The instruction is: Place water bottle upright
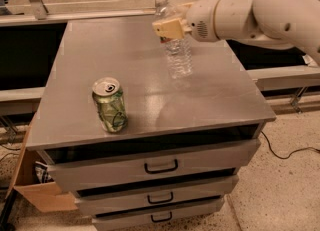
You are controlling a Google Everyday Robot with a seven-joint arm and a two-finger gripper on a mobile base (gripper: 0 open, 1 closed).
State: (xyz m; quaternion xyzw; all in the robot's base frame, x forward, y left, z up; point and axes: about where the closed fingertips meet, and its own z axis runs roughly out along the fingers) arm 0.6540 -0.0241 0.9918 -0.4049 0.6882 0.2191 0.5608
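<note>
The pincer is clamped on the upper part of the water bottle, which is nearly upright (cap tipped slightly left), its base at or just above the grey desk, right of centre. A green can stands front left. A cardboard box sits beside the drawers on the speckled floor.

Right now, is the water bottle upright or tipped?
Almost upright: the water bottle has its cap on top and leans only slightly, its base down at the cabinet top. The gripper holds its upper part.
</note>
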